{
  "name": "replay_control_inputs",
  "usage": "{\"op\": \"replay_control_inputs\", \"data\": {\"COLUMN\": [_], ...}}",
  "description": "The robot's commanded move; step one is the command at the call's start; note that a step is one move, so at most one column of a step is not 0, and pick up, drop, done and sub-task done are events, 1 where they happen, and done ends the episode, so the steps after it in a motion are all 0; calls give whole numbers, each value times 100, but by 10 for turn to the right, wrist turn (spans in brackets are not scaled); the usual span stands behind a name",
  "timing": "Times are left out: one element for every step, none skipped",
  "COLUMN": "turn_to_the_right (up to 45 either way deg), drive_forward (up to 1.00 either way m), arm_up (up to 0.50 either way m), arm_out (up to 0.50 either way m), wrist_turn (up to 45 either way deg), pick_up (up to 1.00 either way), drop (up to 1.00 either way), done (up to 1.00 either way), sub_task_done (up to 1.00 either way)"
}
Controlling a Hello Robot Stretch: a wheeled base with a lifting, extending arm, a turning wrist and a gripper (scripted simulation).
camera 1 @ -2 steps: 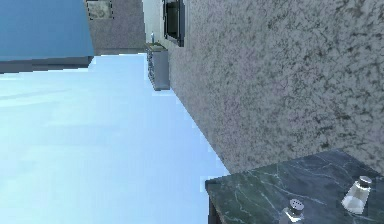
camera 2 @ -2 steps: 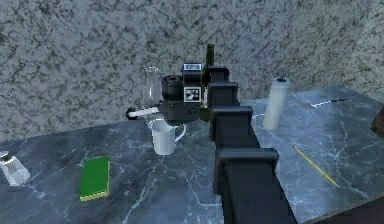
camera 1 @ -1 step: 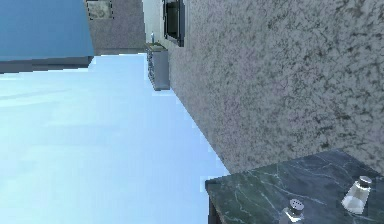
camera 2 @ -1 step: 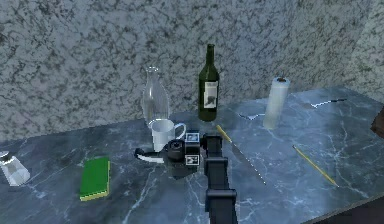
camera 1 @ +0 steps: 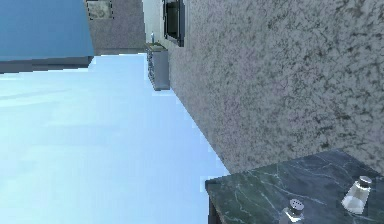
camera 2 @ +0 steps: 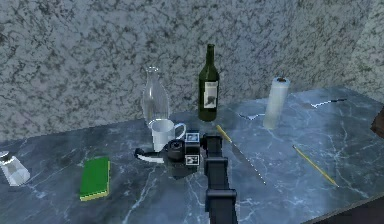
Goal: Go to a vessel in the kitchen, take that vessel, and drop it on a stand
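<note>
1. The dark veined stone desk [camera 2: 50, 205] spans the scene.
2. A dark green glass wine bottle [camera 2: 209, 85] stands upright at the far edge, right of centre.
3. A tall clear glass vase [camera 2: 152, 95] stands left of it.
4. A white ceramic mug [camera 2: 164, 134] stands mid-desk, just nearer than the vase.
5. The tool [camera 2: 152, 155] is at the mug's near side; I cannot tell whether it holds anything.
6. A flat green sponge [camera 2: 96, 178] lies near left.

A dark square arm [camera 2: 220, 192] ends in two small white squares [camera 2: 212, 147] with black marks, beside the dark rounded body and thin fingers of the tool [camera 2: 148, 155].
</note>
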Motion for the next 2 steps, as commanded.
{"op": "replay_control_inputs", "data": {"turn_to_the_right": [0,0], "drive_forward": [0,0], "arm_up": [10,6], "arm_out": [0,0], "wrist_turn": [0,0], "pick_up": [0,0], "drop": [0,0], "done": [0,0], "sub_task_done": [0,0]}}
